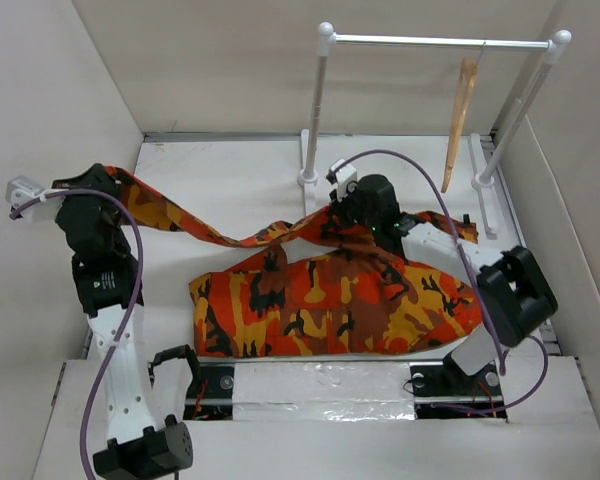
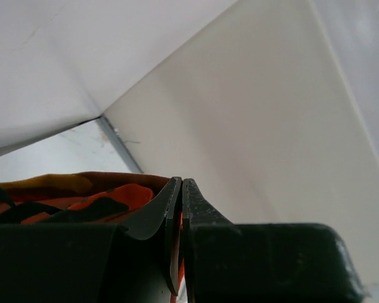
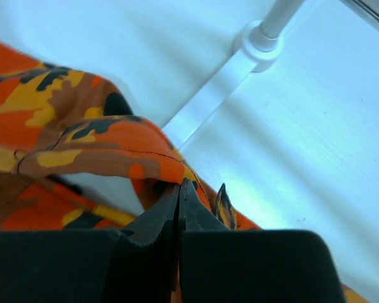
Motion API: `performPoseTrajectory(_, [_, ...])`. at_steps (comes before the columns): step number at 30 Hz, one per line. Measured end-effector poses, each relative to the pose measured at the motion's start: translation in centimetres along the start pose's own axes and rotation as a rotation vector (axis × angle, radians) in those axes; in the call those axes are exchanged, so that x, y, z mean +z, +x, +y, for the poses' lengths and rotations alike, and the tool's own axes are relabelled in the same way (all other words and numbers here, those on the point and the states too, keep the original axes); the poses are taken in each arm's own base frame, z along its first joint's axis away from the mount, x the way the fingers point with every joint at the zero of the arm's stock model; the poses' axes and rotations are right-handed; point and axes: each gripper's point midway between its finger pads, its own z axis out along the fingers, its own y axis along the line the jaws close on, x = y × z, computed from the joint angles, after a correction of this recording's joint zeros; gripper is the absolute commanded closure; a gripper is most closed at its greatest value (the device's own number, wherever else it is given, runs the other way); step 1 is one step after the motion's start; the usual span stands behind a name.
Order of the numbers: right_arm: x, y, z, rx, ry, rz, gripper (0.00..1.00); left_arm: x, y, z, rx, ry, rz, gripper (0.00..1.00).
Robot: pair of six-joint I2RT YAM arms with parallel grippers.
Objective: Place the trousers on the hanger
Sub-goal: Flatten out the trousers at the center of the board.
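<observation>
The orange-red camouflage trousers (image 1: 330,300) lie across the middle of the table, one leg stretched as a long strip up to the far left. My left gripper (image 1: 108,178) is shut on the end of that strip; cloth shows between its jaws in the left wrist view (image 2: 63,196). My right gripper (image 1: 355,212) is shut on the trousers' upper edge near the middle, and the cloth drapes over its tips in the right wrist view (image 3: 101,151). The tan wooden hanger (image 1: 461,118) hangs from the white rail at the back right, apart from both grippers.
The white tube rack (image 1: 435,42) stands at the back, with its left post (image 1: 315,110) just behind my right gripper and its base foot (image 3: 252,44) close by. White walls enclose the table on the left, back and right.
</observation>
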Motion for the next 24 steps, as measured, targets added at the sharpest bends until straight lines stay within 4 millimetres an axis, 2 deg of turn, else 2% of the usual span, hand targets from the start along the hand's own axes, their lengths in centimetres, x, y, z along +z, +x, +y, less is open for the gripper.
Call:
performPoseTrajectory(5, [4.1,-1.0,-3.6,0.025,0.099,0.006,1.0,1.8,2.8,5.0,0.057,-0.134,0.021,1.0])
performPoseTrajectory(9, [6.7,-1.3,-5.8,0.04,0.161,0.011,1.0,4.6,5.4,8.4,0.111,-0.236,0.058,1.0])
performPoseTrajectory(15, [9.2,-0.8,-8.3,0.047,0.267,0.036,1.0,8.7,9.5,12.5,0.181,-0.338,0.117,1.0])
performPoseTrajectory(17, [9.5,-0.4,-8.9,0.048,0.296,0.046,1.0,9.9,10.4,12.9,0.202,-0.352,0.128,1.0])
performPoseTrajectory(20, [9.2,-0.3,-9.3,0.044,0.325,0.049,1.0,10.7,10.8,12.1,0.207,-0.331,0.132,1.0])
performPoseTrajectory(22, [7.8,0.0,-9.0,0.038,0.333,0.053,1.0,10.4,10.2,10.5,0.194,-0.289,0.112,1.0])
performPoseTrajectory(24, [5.5,0.4,-7.5,0.029,0.32,0.061,1.0,9.5,8.7,8.3,0.171,-0.234,0.082,1.0])
